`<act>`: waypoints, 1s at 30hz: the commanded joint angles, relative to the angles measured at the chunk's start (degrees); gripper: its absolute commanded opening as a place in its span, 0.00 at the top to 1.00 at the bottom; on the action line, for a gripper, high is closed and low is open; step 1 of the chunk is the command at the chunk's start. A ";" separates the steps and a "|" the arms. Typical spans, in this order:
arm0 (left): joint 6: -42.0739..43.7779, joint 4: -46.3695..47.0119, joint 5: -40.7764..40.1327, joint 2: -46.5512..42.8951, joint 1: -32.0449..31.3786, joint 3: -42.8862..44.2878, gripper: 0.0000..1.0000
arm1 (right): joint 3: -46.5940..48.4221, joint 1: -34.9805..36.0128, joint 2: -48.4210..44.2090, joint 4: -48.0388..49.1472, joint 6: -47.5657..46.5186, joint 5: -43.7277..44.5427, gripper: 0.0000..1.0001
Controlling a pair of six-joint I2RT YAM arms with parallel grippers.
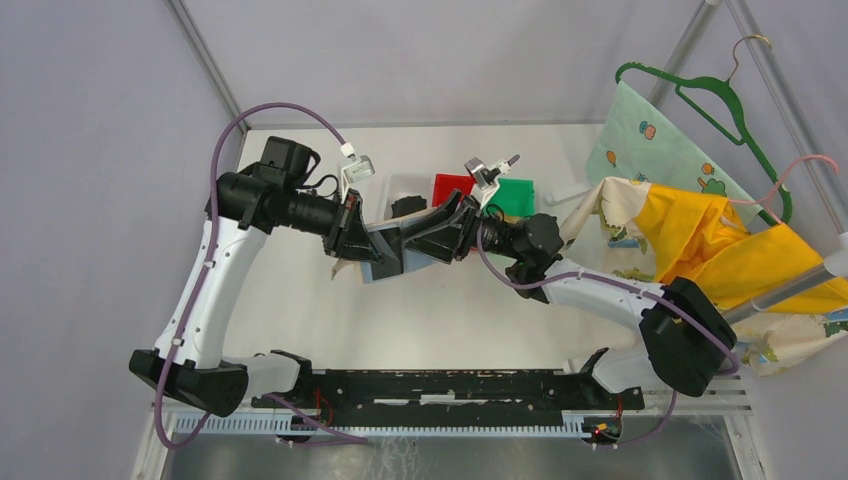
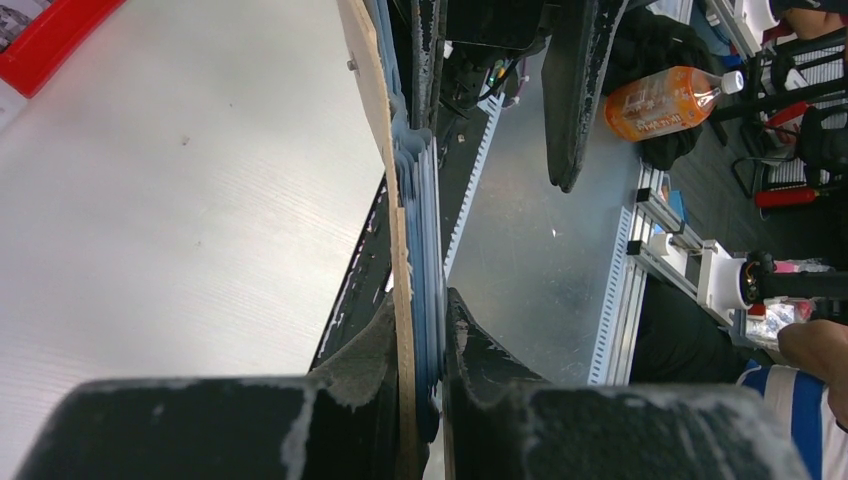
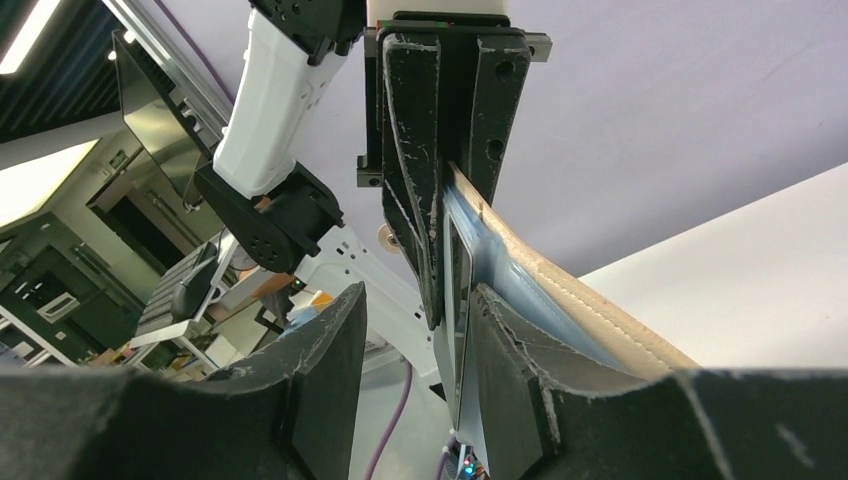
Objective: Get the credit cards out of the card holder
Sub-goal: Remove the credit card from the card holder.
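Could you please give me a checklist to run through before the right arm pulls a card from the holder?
1. Left gripper shut on the card holder: ok.
2. Card holder held off the table: ok.
3. Right gripper jaws apart: ok.
4. Thin card edge between the right jaws, close beside one finger: ok.
5. Only one card lined up: cannot tell.
6. How many cards are inside the holder: cannot tell.
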 commanded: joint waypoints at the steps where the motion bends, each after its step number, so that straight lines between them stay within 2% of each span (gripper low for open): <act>1: -0.15 1.07 3.49 -1.27 -0.21 2.46 0.89 | 1.85 1.15 0.84 7.38 2.58 -1.40 0.53; 9: -0.22 1.07 3.50 -1.39 -0.19 2.46 0.89 | 3.21 2.72 3.44 7.59 2.18 -1.35 0.53; 16: -0.20 0.91 3.35 -1.48 -0.15 2.29 0.88 | 3.42 2.98 7.69 24.30 12.06 -3.65 0.54; 20: -0.32 0.89 3.63 -1.16 -0.12 2.38 0.84 | 3.08 3.13 7.11 21.92 10.20 -3.42 0.53; 25: -0.97 0.89 5.28 0.17 -0.14 2.30 0.79 | 2.98 3.50 7.56 14.25 5.57 -1.79 0.54; 30: -1.32 0.89 4.97 1.32 -0.18 2.73 0.78 | 2.22 3.52 10.38 15.16 6.19 -0.10 0.59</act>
